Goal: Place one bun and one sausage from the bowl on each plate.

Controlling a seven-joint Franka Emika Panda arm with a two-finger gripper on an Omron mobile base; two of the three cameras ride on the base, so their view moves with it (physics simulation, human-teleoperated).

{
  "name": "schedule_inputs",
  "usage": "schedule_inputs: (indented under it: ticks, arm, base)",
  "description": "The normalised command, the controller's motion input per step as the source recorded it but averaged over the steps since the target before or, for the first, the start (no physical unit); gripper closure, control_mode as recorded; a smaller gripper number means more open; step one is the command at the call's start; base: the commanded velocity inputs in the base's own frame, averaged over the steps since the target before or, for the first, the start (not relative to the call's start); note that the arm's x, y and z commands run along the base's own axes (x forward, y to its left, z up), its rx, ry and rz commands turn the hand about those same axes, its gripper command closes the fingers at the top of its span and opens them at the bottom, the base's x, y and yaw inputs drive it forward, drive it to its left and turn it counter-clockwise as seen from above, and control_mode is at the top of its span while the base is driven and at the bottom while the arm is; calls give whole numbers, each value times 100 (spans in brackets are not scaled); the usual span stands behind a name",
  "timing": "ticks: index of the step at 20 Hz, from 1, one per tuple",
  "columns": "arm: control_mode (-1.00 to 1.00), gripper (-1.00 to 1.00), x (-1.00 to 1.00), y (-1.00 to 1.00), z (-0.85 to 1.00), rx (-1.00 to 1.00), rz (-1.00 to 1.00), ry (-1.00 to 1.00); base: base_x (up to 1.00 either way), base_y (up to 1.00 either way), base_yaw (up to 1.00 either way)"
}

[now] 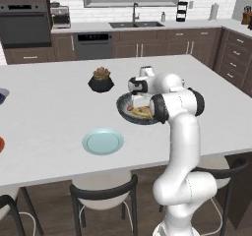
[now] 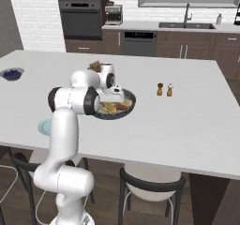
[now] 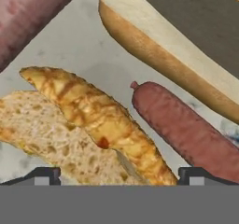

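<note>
While the hand hangs low over the bowl [image 1: 124,113] near the island's centre, we record the gripper [image 3: 119,175] spread wide, pinching nothing. In the hand view its tips straddle a golden pastry [image 3: 100,120], with a sausage [image 3: 186,129] at four o'clock and a bun [image 3: 163,50] at one o'clock (inside pale, smooth). The teal plate [image 1: 103,142] lies at seven o'clock of the bowl, apart.

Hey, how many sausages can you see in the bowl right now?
2 in the hand view. One sausage lies right of the golden pastry, below the long bun. The other sausage sits in the upper left corner, cut off by the edge. More may be hidden outside the view.
</note>
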Motion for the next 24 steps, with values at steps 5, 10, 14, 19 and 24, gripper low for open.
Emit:
schedule_inputs:
  ticks: [5,10,14,19,24]
  arm:
    - [-100,-100,7,0,-35,0,0,2]
    - [-100,-100,-19,0,-40,-3,0,-1]
    - [-100,100,-4,0,-69,-6,0,0]
    - [-100,100,6,0,-50,-1,0,-2]
    - [-100,100,-17,0,5,0,0,-14]
  base:
    - [0,0,0]
    - [0,0,0]
    - [0,0,0]
    - [0,0,0]
    - [0,0,0]
